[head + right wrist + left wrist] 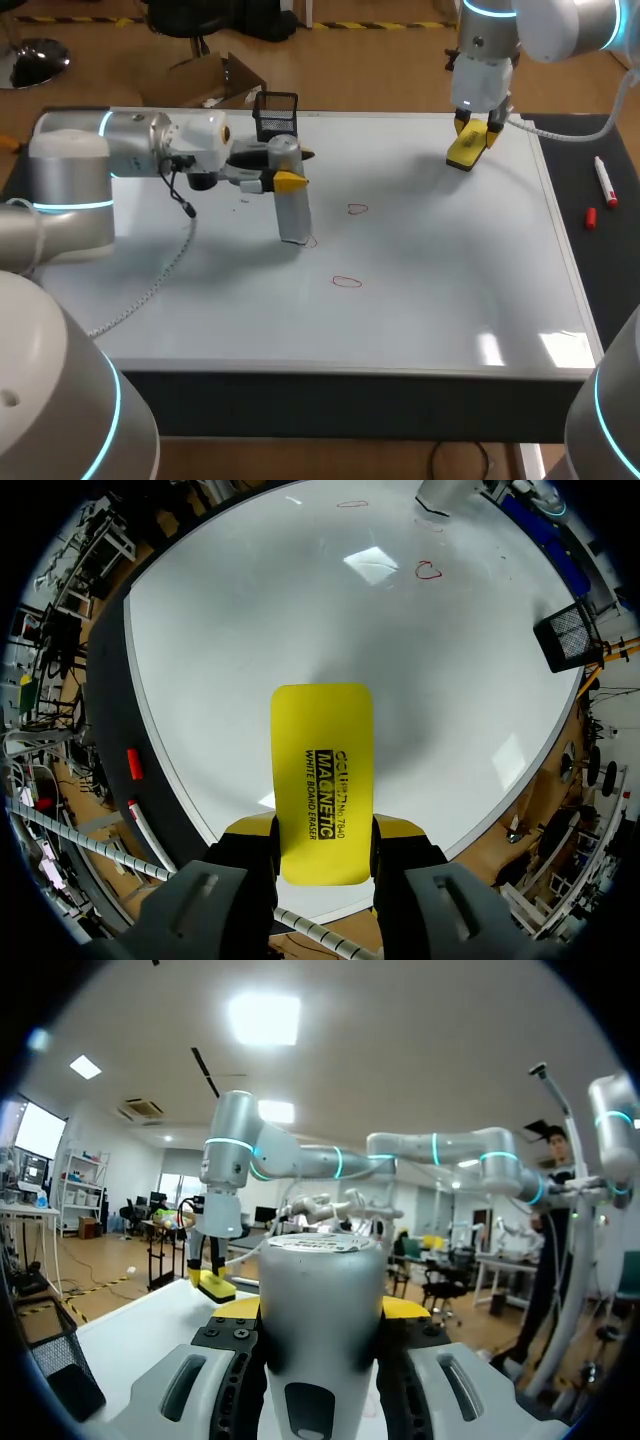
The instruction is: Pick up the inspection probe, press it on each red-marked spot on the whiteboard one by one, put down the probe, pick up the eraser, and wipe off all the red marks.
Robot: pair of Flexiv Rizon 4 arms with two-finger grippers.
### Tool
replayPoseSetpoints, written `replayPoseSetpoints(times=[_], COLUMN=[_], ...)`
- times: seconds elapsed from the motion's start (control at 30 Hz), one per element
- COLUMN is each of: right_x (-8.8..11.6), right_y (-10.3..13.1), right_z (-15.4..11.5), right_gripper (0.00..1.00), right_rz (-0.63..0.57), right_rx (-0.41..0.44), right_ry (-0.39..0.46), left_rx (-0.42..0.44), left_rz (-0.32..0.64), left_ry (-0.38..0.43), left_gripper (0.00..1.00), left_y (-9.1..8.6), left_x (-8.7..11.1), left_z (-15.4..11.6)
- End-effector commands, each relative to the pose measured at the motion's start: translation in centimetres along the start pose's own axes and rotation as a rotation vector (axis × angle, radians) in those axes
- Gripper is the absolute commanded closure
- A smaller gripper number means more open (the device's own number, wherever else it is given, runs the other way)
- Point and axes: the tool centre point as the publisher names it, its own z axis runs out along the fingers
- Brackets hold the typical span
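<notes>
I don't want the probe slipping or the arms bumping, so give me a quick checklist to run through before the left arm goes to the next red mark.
1. Probe grip: ok. The left gripper is shut on the inspection probe.
2. Probe tip on target: cannot tell. It stands on the whiteboard right beside a small red mark; the contact itself is hidden.
3. Next targets visible: ok. The two other red marks lie uncovered.
4. Eraser grip: ok. The right gripper is shut on the yellow eraser.
5. Arms apart: ok. The eraser is at the board's far right corner, away from the marks.
</notes>
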Motion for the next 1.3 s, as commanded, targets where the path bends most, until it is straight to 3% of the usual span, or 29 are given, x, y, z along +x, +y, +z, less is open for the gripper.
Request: replayPoseSetpoints(times=[0.03,0.7,1.07,1.3], right_x=[0.1,0.1,0.1,0.1], right_y=[0.0,0.0,0.0,0.0], right_z=[-0.1,-0.1,-0.1,-0.1], right_gripper=[1.00,1.00,1.00,1.00], right_rz=[-0.002,-0.002,-0.002,-0.002], right_rx=[0.001,0.001,0.001,0.001], right_ry=[0.002,0.002,0.002,0.002], left_rx=[0.009,-0.020,-0.022,-0.008], left_rz=[0.002,-0.009,-0.011,0.020], left_ry=[0.036,0.054,0.052,0.051], left_gripper=[1.00,1.00,1.00,1.00], left_y=[0.9,2.8,2.8,-0.2], left_x=[-1.0,-1.4,-1.3,-0.7], left_z=[0.5,0.9,0.8,0.8])
